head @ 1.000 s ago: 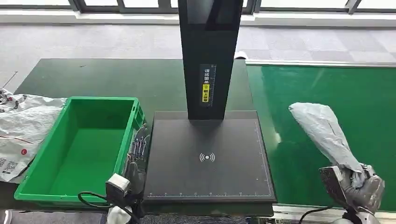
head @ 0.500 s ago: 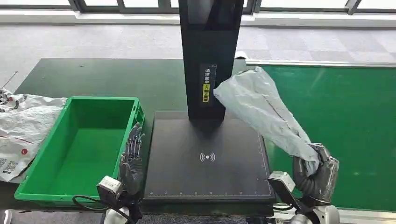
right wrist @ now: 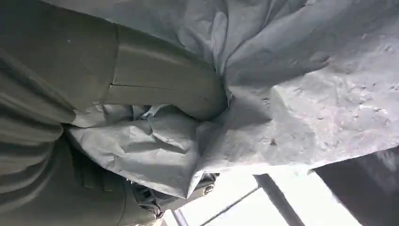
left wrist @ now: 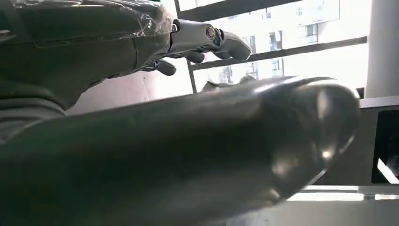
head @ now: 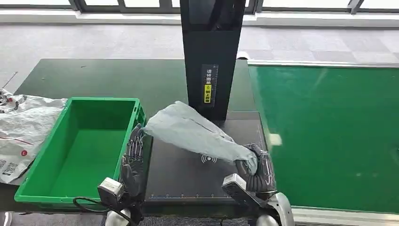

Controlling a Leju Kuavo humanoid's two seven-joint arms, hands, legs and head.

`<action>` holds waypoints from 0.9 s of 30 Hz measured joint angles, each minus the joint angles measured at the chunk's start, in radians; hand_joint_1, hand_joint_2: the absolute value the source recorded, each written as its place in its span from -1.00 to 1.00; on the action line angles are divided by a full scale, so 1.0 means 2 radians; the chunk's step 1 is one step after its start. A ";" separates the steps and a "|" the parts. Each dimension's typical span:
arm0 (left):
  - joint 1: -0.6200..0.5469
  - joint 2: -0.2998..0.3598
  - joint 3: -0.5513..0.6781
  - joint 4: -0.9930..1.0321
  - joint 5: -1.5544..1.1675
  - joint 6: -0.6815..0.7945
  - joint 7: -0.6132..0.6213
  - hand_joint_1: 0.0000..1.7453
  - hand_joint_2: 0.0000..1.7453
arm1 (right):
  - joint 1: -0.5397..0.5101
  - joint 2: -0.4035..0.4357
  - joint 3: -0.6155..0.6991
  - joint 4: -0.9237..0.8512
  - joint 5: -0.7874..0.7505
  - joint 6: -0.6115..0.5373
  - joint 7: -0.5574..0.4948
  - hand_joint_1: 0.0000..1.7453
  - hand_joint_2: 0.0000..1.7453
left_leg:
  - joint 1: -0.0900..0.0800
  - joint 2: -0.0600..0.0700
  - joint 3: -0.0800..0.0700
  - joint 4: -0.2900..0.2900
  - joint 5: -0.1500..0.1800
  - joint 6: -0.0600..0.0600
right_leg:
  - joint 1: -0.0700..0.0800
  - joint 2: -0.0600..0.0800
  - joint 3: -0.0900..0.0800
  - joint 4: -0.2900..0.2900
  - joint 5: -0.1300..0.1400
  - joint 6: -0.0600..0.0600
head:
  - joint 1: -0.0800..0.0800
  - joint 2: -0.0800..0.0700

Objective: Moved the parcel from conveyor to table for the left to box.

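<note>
A grey plastic parcel (head: 193, 133) hangs over the black scanner pad (head: 188, 176), stretching toward the green box. My right hand (head: 257, 168) grips its near end at the pad's front right, and the crumpled wrap (right wrist: 291, 103) bunches around the thumb in the right wrist view. My left hand (head: 133, 162) stands with fingers straight and apart between the green box (head: 80, 146) and the pad, holding nothing. Its fingertips are close to the parcel's far end; contact is unclear. The left wrist view has the thumb (left wrist: 188, 155) close up and the fingers (left wrist: 207, 40) stretched out.
A black scanner column (head: 211, 52) rises behind the pad. The green conveyor belt (head: 329, 127) lies to the right. Several white mail bags (head: 19, 132) are heaped left of the green box on the dark table (head: 108, 77).
My right hand has swung the parcel leftward from the conveyor side to over the scanner pad. The left hand has stayed between box and pad.
</note>
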 measured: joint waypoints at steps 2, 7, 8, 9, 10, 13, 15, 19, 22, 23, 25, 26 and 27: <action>-0.001 0.000 0.000 0.000 0.000 -0.001 0.000 -1.00 -1.00 | -0.004 0.000 0.010 0.018 0.010 0.024 0.028 1.00 1.00 | 0.000 0.000 0.000 0.000 0.000 0.000 | 0.000 0.000 0.000 0.000 0.000 0.000 | 0.000 0.000; -0.003 0.000 0.000 0.002 0.000 -0.001 0.000 -1.00 -1.00 | -0.012 -0.001 0.020 0.075 0.021 0.037 0.049 -1.00 1.00 | 0.000 0.000 0.000 0.000 0.000 0.000 | 0.000 0.000 0.000 0.000 0.000 0.000 | 0.000 0.000; -0.003 0.000 0.000 0.002 0.000 0.000 0.000 -1.00 -1.00 | -0.014 -0.001 0.020 0.084 0.020 0.037 0.048 -1.00 1.00 | 0.000 0.000 0.000 0.000 0.000 0.000 | 0.000 0.000 0.000 0.000 0.000 0.000 | 0.000 0.000; -0.003 0.000 0.000 0.002 0.000 0.000 0.000 -1.00 -1.00 | -0.015 -0.001 0.020 0.090 0.020 0.037 0.048 -1.00 1.00 | 0.000 0.000 0.000 0.000 0.000 0.000 | 0.000 0.000 0.000 0.000 0.000 0.000 | 0.000 0.000; -0.003 0.000 0.000 0.002 0.000 0.001 0.000 -1.00 -1.00 | -0.017 -0.002 0.020 0.096 0.019 0.036 0.047 -1.00 1.00 | 0.000 0.000 0.000 0.000 0.000 0.000 | 0.000 0.000 0.000 0.000 0.000 0.000 | 0.000 0.000; -0.002 0.000 0.000 0.000 0.000 0.003 0.000 -1.00 -1.00 | -0.020 -0.002 0.020 0.105 0.018 0.033 0.045 -1.00 1.00 | 0.000 0.000 0.000 0.000 0.000 0.000 | 0.000 0.000 0.000 0.000 0.000 0.000 | 0.000 0.000; -0.001 0.000 0.000 -0.002 -0.004 0.007 0.000 -1.00 -1.00 | -0.021 -0.002 0.020 0.107 0.018 0.031 0.045 -1.00 1.00 | 0.000 0.000 0.000 0.000 0.000 0.000 | 0.000 0.000 0.000 0.000 0.000 0.000 | 0.000 0.000; 0.002 0.000 0.000 -0.004 -0.005 0.009 0.000 -1.00 -1.00 | -0.024 -0.003 0.020 0.111 0.020 0.024 0.046 -1.00 1.00 | 0.000 0.000 0.000 0.000 0.000 0.000 | 0.000 0.000 0.000 0.000 0.000 0.000 | 0.000 0.000; 0.008 0.000 0.000 -0.013 -0.006 0.017 0.000 -1.00 -1.00 | -0.021 -0.004 0.020 0.108 0.020 0.017 0.043 -1.00 1.00 | 0.000 0.000 0.000 0.000 0.000 0.000 | 0.000 0.000 0.000 0.000 0.000 0.000 | 0.000 0.000; 0.010 -0.001 0.000 -0.017 -0.003 0.024 0.000 -1.00 -1.00 | -0.019 -0.004 0.020 0.105 0.019 0.014 0.039 -1.00 1.00 | 0.000 0.000 0.000 0.000 0.000 0.000 | 0.000 0.000 0.000 0.000 0.000 0.000 | 0.000 0.000; 0.014 -0.003 0.000 -0.024 0.002 0.037 0.000 -1.00 -1.00 | -0.012 -0.004 0.020 0.093 0.016 0.010 0.029 -1.00 1.00 | 0.000 0.000 0.000 0.000 0.000 0.000 | 0.000 0.000 0.000 0.000 0.000 0.000 | 0.000 0.000; 0.014 -0.004 0.000 -0.027 0.002 0.042 0.000 -1.00 -1.00 | -0.008 -0.004 0.020 0.085 0.014 0.010 0.022 -1.00 1.00 | 0.000 0.000 0.000 0.000 0.000 0.000 | 0.000 0.000 0.000 0.000 0.000 0.000 | 0.000 0.000; 0.015 -0.004 0.000 -0.028 0.002 0.046 0.000 -1.00 -1.00 | -0.004 -0.004 0.020 0.075 0.012 0.009 0.018 -1.00 1.00 | 0.000 0.000 0.000 0.000 0.000 0.000 | 0.000 0.000 0.000 0.000 0.000 0.000 | 0.000 0.000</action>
